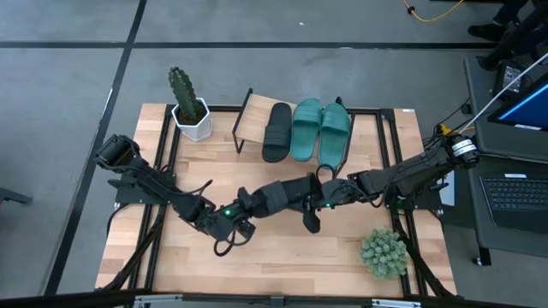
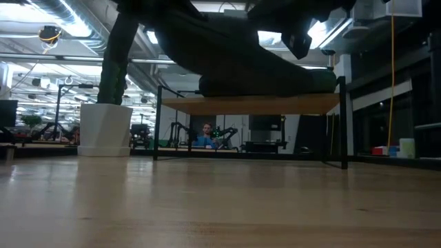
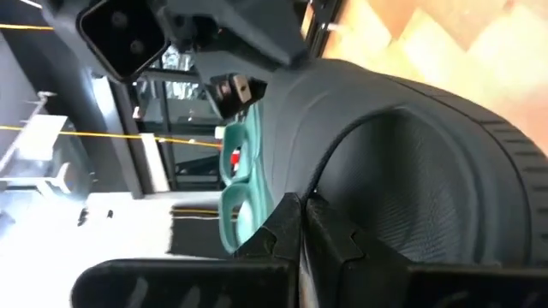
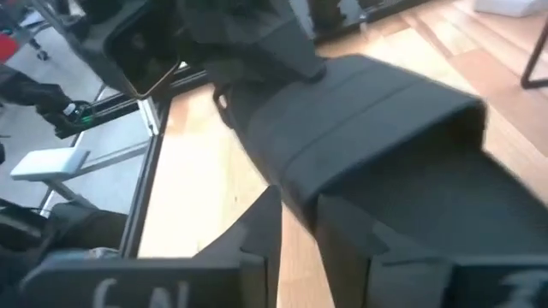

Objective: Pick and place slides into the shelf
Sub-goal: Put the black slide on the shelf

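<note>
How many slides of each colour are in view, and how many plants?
Teal slides: 2, on the shelf at and.
Black slides: 2, one on the shelf, one held between both grippers.
Plants: 2, cactus and succulent.
Total: 6.

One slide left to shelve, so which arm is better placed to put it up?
Left, probably: its fingers pinch the black slide, and the shelf's bare end lies on its side. The right gripper is alongside.
</note>
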Motion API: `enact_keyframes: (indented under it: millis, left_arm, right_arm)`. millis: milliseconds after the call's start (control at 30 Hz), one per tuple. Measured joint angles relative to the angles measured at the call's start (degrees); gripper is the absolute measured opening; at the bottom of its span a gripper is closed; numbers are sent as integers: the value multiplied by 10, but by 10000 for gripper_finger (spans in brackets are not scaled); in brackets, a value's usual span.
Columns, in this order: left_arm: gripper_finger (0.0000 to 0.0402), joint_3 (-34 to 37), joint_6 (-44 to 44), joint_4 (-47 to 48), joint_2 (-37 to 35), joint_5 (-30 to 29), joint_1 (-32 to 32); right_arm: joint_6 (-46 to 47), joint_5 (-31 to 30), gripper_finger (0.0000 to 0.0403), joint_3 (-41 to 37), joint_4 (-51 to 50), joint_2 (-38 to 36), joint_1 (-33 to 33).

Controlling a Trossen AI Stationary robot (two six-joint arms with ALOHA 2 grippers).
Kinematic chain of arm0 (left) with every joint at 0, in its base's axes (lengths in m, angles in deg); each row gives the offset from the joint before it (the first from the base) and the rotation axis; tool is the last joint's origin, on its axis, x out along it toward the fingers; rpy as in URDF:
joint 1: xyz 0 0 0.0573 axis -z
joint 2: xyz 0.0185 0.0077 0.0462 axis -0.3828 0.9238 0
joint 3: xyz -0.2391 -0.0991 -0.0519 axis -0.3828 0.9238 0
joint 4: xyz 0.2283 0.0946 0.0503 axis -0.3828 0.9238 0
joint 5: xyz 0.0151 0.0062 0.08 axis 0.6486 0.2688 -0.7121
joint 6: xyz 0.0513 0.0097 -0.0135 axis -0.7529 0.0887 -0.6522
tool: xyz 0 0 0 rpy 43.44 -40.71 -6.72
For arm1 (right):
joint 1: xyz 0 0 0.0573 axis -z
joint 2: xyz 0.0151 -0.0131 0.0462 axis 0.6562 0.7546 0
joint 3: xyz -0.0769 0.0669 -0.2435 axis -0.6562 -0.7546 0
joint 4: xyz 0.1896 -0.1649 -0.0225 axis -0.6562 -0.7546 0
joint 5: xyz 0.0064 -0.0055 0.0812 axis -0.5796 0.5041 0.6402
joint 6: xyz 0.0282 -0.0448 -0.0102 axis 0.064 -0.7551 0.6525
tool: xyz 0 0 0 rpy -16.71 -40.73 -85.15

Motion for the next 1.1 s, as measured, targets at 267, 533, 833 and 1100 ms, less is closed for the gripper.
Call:
enact_keyframes:
  millis: [267,533,833,1100]
  left_arm:
    - [0,1,-9,11,-16,-63,12]
    - [0,1,-8,18,-72,-153,47]
    - [0,1,-10,20,-125,-207,99]
    - [0,1,9,20,-155,-235,83]
  right_arm:
    - [-10,-4,118,1,-9,-1,2]
    - [-60,-3,128,1,-14,-1,1]
    - [-75,4,63,1,-14,-1,2]
    - [-93,-4,7,1,-14,-1,2]
